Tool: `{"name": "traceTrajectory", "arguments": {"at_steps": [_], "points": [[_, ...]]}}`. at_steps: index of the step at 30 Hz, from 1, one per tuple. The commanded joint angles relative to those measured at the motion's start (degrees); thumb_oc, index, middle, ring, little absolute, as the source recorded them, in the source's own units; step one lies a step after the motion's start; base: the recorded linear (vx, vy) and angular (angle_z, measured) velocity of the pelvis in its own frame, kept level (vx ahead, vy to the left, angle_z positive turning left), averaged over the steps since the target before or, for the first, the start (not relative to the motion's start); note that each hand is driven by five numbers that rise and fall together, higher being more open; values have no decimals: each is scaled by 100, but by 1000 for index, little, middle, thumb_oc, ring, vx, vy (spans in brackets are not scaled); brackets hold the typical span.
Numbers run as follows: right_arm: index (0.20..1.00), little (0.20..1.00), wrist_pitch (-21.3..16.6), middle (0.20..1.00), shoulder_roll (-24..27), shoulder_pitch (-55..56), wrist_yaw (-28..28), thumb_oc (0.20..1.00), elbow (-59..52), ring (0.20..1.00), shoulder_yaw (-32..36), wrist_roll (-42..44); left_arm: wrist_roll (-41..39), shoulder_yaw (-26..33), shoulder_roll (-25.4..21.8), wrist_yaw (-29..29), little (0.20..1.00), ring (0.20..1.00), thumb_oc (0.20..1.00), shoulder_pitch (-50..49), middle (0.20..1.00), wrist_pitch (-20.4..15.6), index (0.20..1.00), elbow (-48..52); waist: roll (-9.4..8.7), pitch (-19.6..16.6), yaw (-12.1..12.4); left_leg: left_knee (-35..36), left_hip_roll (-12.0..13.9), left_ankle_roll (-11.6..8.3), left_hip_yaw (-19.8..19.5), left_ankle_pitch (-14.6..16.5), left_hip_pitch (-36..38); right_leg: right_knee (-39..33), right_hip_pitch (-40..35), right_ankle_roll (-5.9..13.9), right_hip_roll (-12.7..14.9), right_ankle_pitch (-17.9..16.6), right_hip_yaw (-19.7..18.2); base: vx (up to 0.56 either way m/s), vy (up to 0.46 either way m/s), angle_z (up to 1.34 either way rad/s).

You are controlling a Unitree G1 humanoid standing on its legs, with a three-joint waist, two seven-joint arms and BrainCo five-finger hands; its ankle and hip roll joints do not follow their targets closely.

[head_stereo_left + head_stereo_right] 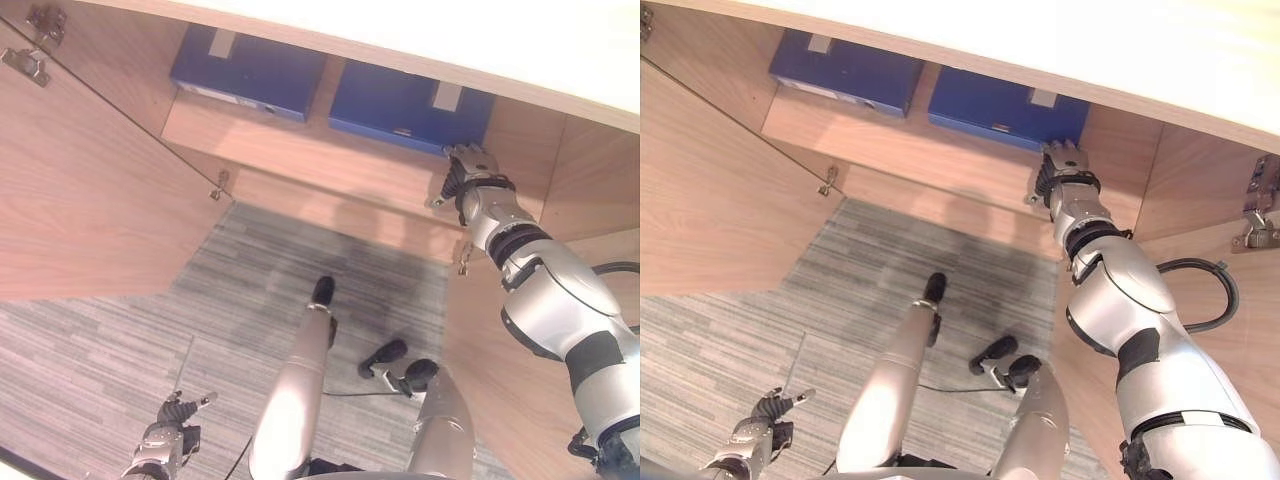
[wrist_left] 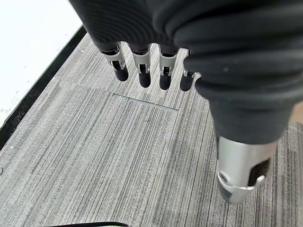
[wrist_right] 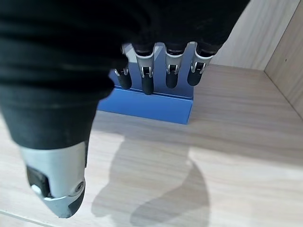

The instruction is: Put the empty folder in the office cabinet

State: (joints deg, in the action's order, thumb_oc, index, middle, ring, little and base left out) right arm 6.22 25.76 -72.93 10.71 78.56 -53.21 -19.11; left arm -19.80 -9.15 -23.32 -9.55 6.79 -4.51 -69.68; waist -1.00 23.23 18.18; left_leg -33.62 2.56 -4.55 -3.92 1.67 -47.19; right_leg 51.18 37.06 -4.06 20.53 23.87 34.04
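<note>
Right hand (image 1: 1064,165) hovered open just before the blue folder (image 1: 1005,108) lying on the cabinet shelf (image 1: 300,150); left hand (image 1: 172,425) hung relaxed above the carpet (image 1: 120,360)

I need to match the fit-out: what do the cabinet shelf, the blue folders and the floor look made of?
Cabinet shelf: light wood-grain board, matt, probably laminate. Blue folders: smooth, rigid-looking covers, perhaps plastic-coated card. Floor: grey carpet tile with a fine striped weave and a visible seam.

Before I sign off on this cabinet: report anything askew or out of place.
Nothing stands out. Two blue folders lie flat on the cabinet shelf; the right hand is open beside one, the left hand hangs open over carpet.
</note>
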Motion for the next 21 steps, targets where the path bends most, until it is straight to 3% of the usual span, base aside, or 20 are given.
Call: {"name": "traceTrajectory", "arguments": {"at_steps": [1,9,14,21], "points": [[1000,1000,62,1000,61,-144,-115,1000,282,1000,300,196,-51,-59,-324,-65,1000,1000,1000,-169,1000,-2,1000,-152,61,271,235,-434,-128,436,199,771,177,-896,-348,527,-10,-820,-655,0,0,0],[1000,1000,184,1000,-228,516,-331,1000,682,1000,892,565,112,-167,-293,32,1000,1000,1000,-276,1000,49,1000,-27,210,250,314,-110,-137,431,252,668,467,-1160,-577,625,-28,-1008,-589,0,0,0],[1000,1000,311,1000,-170,1200,-616,1000,894,1000,1053,177,266,-189,-304,197,1000,1000,1000,-508,1000,74,1000,140,328,183,351,354,-111,383,289,505,813,-1621,-924,738,-80,-1221,-480,0,1,2],[1000,1000,285,1000,-356,1878,-860,1000,493,1000,1046,176,375,47,-328,270,1000,1000,1000,-526,1000,159,1000,29,167,55,132,1233,2,229,412,128,1412,-2564,-1400,857,-334,-1621,-473,13,-22,-1]]}}
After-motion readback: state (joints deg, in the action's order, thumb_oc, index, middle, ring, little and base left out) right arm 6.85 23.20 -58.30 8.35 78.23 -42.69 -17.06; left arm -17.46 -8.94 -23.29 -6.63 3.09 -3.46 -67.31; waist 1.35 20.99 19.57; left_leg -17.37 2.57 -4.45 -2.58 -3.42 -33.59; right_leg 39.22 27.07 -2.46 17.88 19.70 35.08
